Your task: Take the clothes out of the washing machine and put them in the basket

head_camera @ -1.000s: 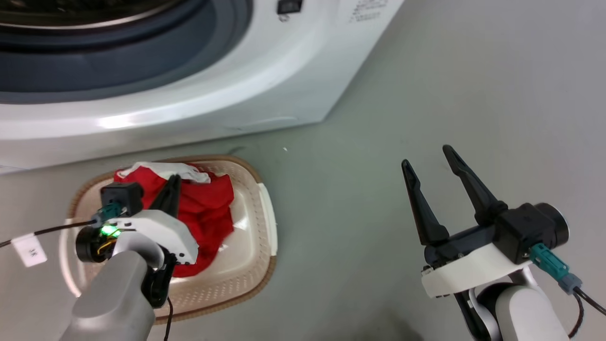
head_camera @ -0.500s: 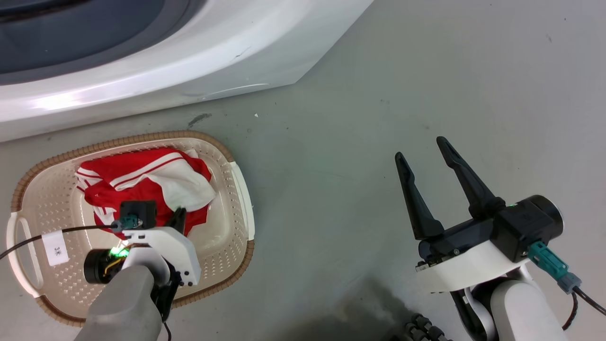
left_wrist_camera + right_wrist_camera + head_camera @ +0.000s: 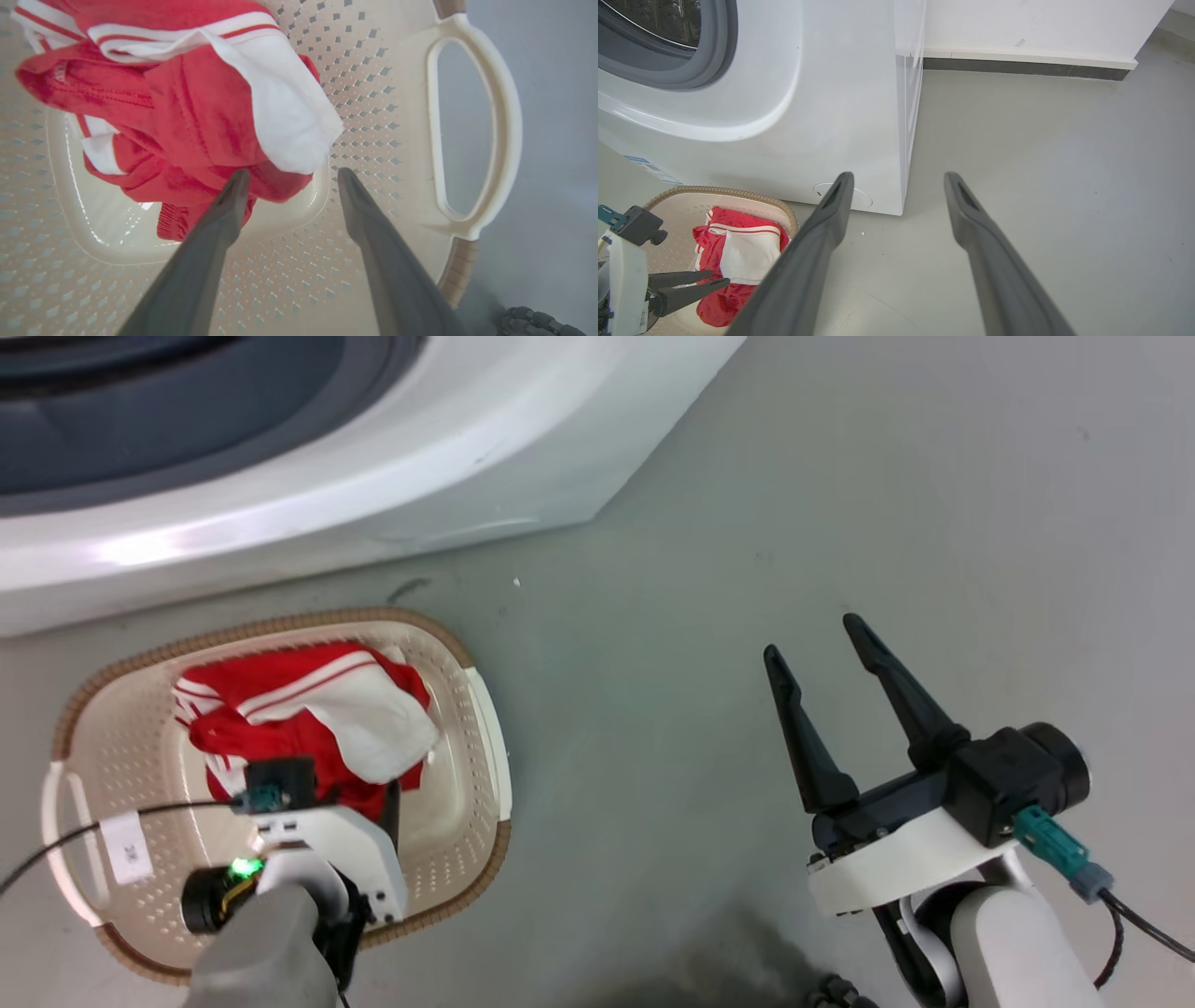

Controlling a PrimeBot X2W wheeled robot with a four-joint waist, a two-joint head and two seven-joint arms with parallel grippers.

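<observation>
Over the basket [image 3: 507, 116], the left wrist view has the left gripper [image 3: 289, 175] spread and empty, tips at the near edge of the clothes [image 3: 196, 107]. Head view: the clothes, bunched around its fingers a second ago, now lie loose; right gripper [image 3: 810, 637] gapes wide. Right wrist view: washing machine [image 3: 840, 102] behind the basket.

Left gripper [image 3: 289, 175]: a second ago its fingers lay across the middle of the heap. It has since drawn back and now hangs with its fingers spread and nothing between them.
Clothes [image 3: 308, 719]: were under the fingers with plain red uppermost. They now lie ahead of the fingertips with the striped piece and white panel on top, and only the near red edge reaches one fingertip.
Head view: has shifted, showing less of the washing machine [image 3: 373, 476] and more of the basket [image 3: 455, 821].
</observation>
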